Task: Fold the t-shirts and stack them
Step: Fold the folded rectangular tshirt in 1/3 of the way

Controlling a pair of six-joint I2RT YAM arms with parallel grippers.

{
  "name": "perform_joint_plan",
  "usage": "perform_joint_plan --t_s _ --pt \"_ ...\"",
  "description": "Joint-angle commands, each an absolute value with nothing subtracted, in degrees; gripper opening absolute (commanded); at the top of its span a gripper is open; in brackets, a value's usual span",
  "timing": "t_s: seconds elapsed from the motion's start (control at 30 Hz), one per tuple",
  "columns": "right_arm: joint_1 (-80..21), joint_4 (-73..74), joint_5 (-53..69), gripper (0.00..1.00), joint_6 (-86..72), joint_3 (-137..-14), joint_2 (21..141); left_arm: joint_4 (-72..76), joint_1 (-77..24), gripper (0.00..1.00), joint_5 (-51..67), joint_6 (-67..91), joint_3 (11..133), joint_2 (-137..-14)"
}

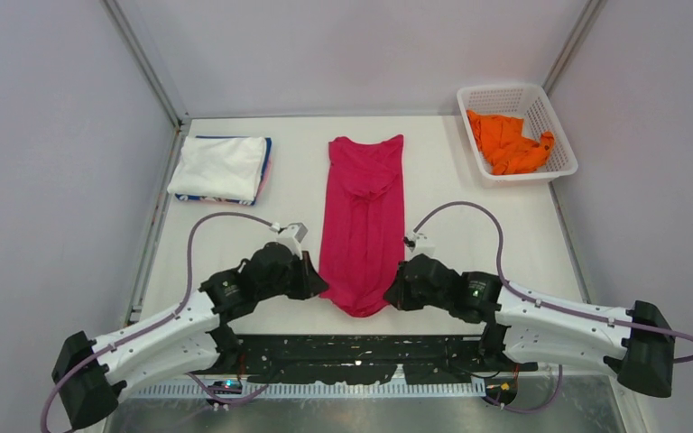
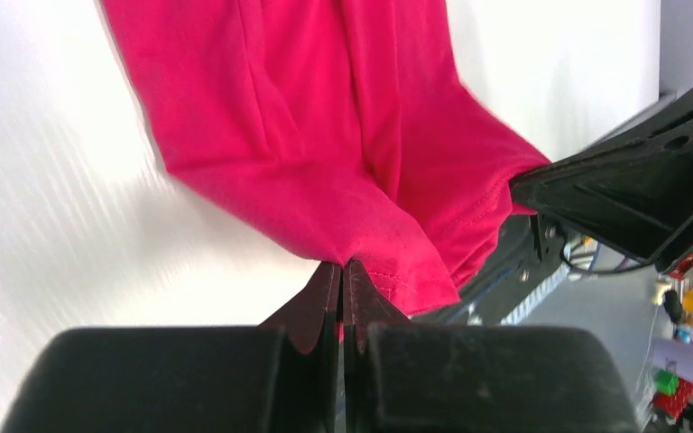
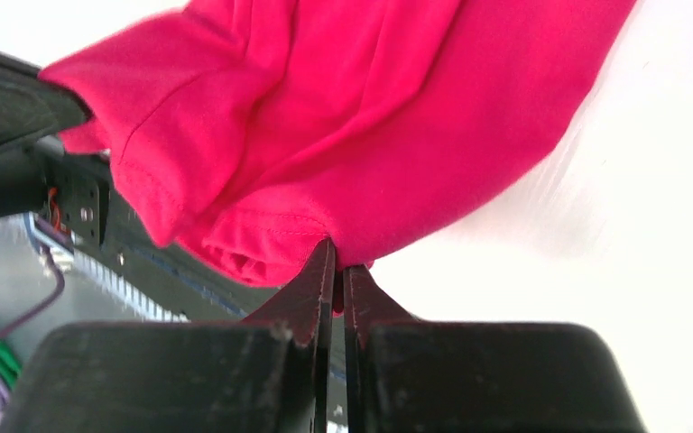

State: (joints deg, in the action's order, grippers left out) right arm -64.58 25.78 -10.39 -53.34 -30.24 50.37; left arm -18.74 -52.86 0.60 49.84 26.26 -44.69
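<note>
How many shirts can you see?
3 clear ones: magenta shirt mid-table, orange shirt in the basket, white shirt folded far left. Blue and pink edges beneath it suggest more hidden.

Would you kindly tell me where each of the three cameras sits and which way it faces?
Top external: above and behind the arms, looking down at the table; both arms show, left gripper and right gripper at the pink shirt.
Left wrist: on the left arm, looking along its shut fingers at the shirt's hem.
Right wrist: on the right arm, looking along its shut fingers at the same hem.
Shared: all three show the pink shirt's near end, pinched by both grippers.
</note>
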Motion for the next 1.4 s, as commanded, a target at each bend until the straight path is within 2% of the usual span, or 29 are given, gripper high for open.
perform_joint_plan --t_s 0.0,0.2,0.47,0.9,1.17,1.23,1.33,1.37 --pt "-57.14 22.54 -11.44 0.05 -45.19 -35.74 54.49 -16.28 -48.03 0.0 3.86 43.47 32.71 -51.3" --pt "-44.78 16.75 -4.3 0.05 -36.6 -41.47 61.29 -14.33 -40.69 0.0 7.57 41.02 40.87 -63.64" --pt "-34.93 12.42 3.2 0.05 -31.65 -47.72 71.67 -15.74 -33.8 0.0 8.61 38.56 53.01 -78.35" --pt "-23.96 7.28 7.96 0.05 -29.22 -54.64 85.15 -15.63 -26.63 0.0 14.78 36.72 66.88 -95.51" --pt "-19.92 3.32 11.51 0.06 -30.68 -57.16 92.94 -14.59 -23.82 0.0 14.37 39.55 70.65 -101.81" --pt "-19.33 2.24 12.74 0.08 -31.29 -57.92 94.73 -16.48 -23.32 0.0 13.82 39.38 72.37 -103.51" --pt "-18.43 0.76 13.09 0.13 -32.93 -59.36 97.65 -15.67 -22.5 0.12 15.11 39.84 74.6 -105.81" --pt "-18.05 0.56 12.98 0.14 -33.43 -60.32 98.86 -15.58 -22.12 0.2 15.16 40.14 75.45 -106.49"
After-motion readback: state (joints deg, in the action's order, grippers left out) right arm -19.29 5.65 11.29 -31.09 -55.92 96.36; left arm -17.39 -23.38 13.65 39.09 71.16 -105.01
